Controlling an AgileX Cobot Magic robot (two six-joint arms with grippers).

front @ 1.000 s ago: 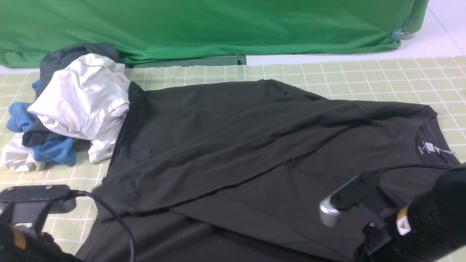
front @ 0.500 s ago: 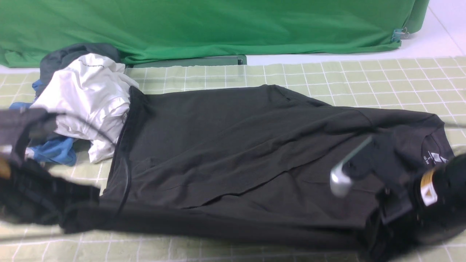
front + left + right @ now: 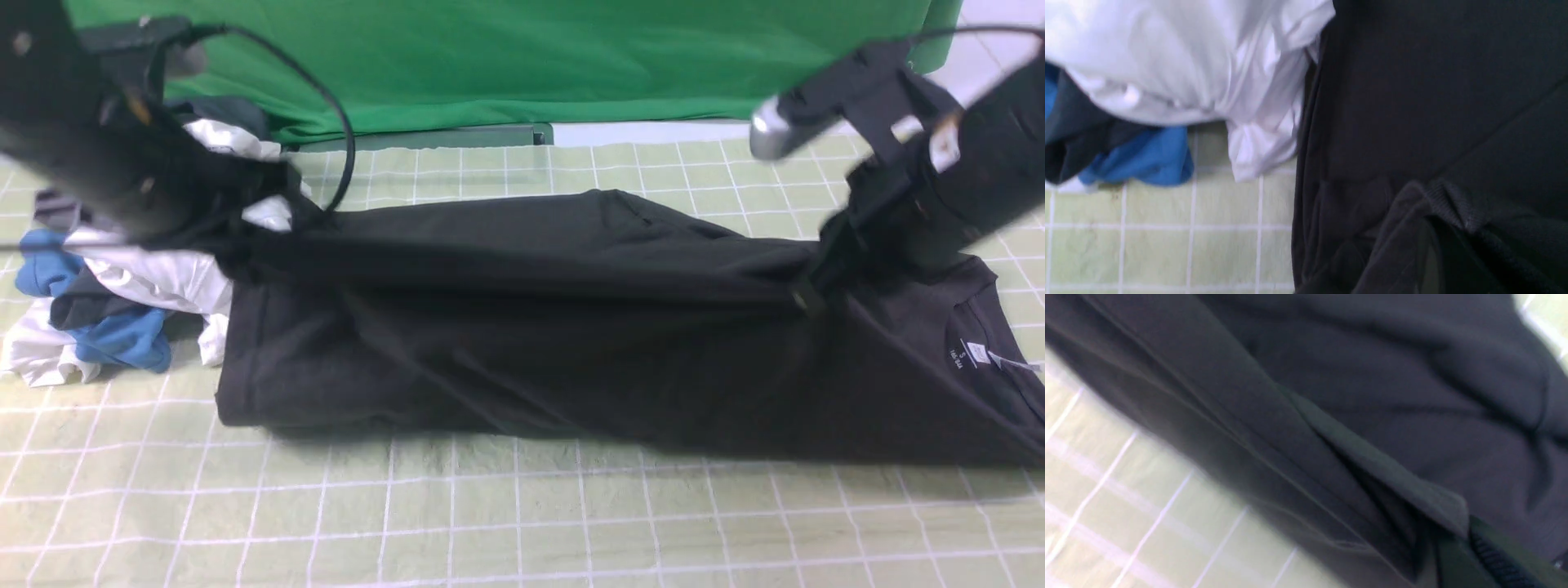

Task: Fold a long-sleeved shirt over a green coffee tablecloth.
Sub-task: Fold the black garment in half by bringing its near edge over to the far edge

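The black long-sleeved shirt lies lengthwise across the green coffee tablecloth, its neck label at the right end. Its near edge is raised and stretched taut between my two grippers. My left gripper is shut on the shirt at the hem end, next to the clothes pile. My right gripper is shut on it near the shoulder. In the left wrist view dark fabric bunches around the left gripper. In the right wrist view a fold of shirt runs into the right gripper.
A pile of white, blue and grey garments sits at the left, touching the shirt's hem end. A deep-green backdrop cloth hangs along the far side with a grey bar at its foot.
Both grippers have risen from the near edge and swung toward the far side, carrying the shirt's near edge up and over. The shirt now looks narrower, and bare tablecloth shows in front.
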